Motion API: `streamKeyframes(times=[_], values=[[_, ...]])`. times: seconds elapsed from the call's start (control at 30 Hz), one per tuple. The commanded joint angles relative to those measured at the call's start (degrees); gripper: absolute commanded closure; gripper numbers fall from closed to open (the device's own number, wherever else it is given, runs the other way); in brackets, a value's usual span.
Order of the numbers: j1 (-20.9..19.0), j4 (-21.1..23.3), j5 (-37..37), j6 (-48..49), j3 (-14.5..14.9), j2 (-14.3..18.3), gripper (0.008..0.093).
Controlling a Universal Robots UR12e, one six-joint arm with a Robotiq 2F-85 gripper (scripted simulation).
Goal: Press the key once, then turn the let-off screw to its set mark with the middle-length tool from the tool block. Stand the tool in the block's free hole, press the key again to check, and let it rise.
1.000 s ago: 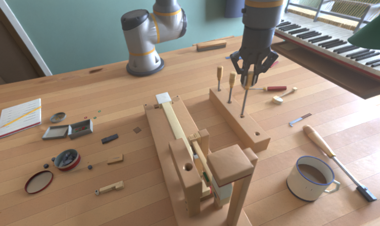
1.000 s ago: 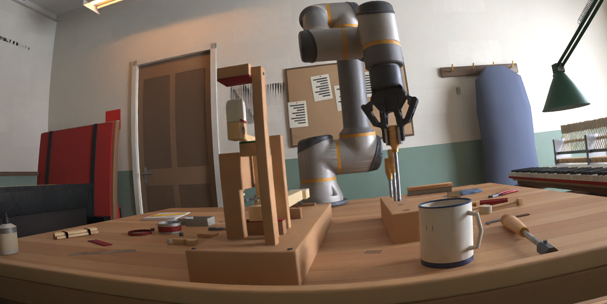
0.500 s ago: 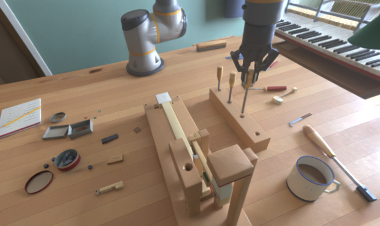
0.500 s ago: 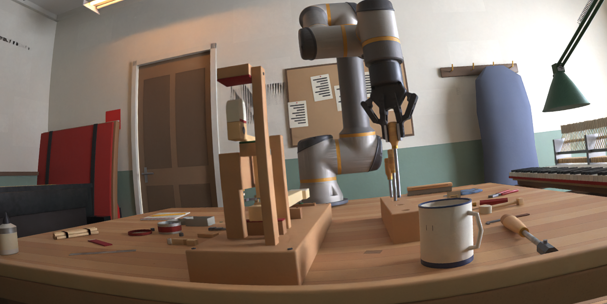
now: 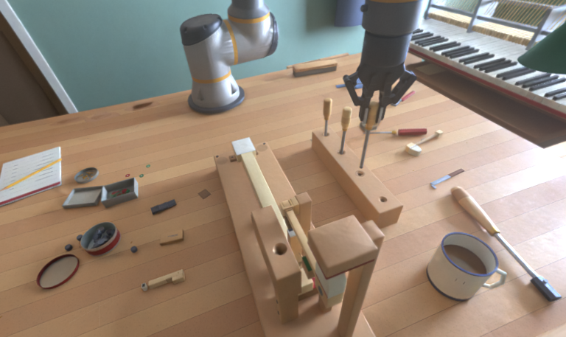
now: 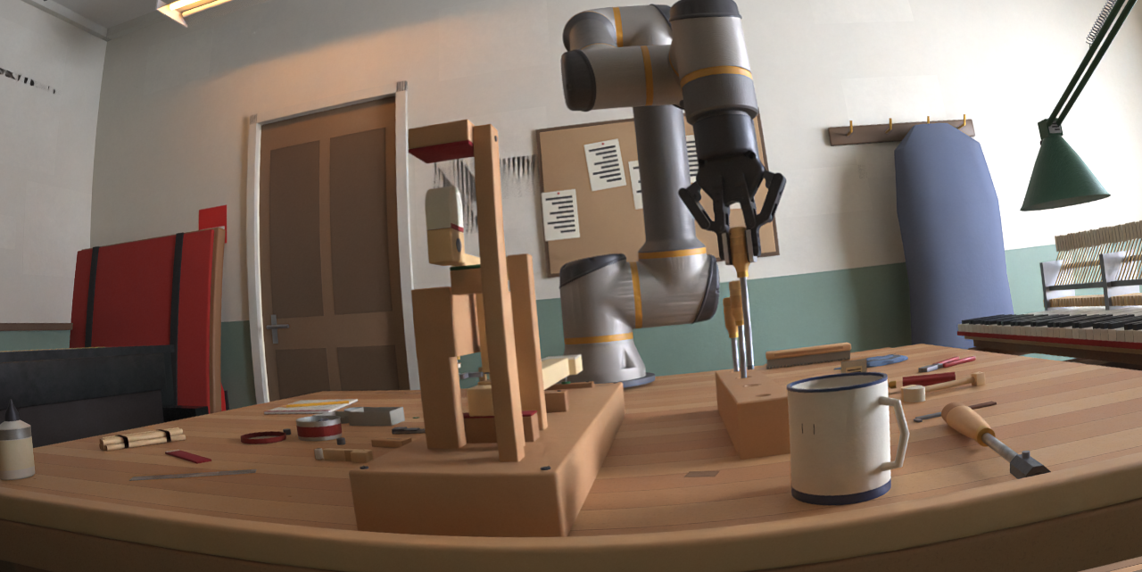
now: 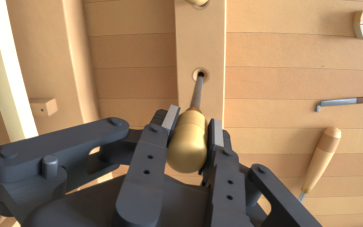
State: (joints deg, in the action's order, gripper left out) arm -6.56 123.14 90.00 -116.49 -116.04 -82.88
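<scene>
The wooden-handled tool [image 5: 367, 133] hangs upright over the tool block [image 5: 355, 177], its steel shaft tip just above a hole [image 7: 200, 75] in the block's top. My gripper [image 7: 191, 124] is clamped on the tool's rounded wooden handle [image 7: 189, 141], a finger pad on each side. Two other tools [image 5: 327, 114] [image 5: 344, 127] stand in the block's far holes. A second empty hole [image 5: 382, 199] lies at the block's near end. The piano action model [image 5: 292, 233] stands left of the block, with its pale key [image 5: 256, 175] running along the base.
A piano keyboard [image 5: 492, 62] overhangs the bench on the far right. An enamel mug [image 5: 463, 267] and a tuning lever lie near right of the block. A red-handled screwdriver [image 5: 407, 131] and small hammer [image 5: 419, 145] lie behind it. Small tins and parts sit far left.
</scene>
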Motion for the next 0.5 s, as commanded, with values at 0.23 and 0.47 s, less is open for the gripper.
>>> streamKeyframes(times=[0.23,0.47], values=[[0.0,0.0,0.0,0.0,0.1,0.0,0.0934],[0.0,-0.4,0.0,0.0,0.3,-0.2,0.0934]])
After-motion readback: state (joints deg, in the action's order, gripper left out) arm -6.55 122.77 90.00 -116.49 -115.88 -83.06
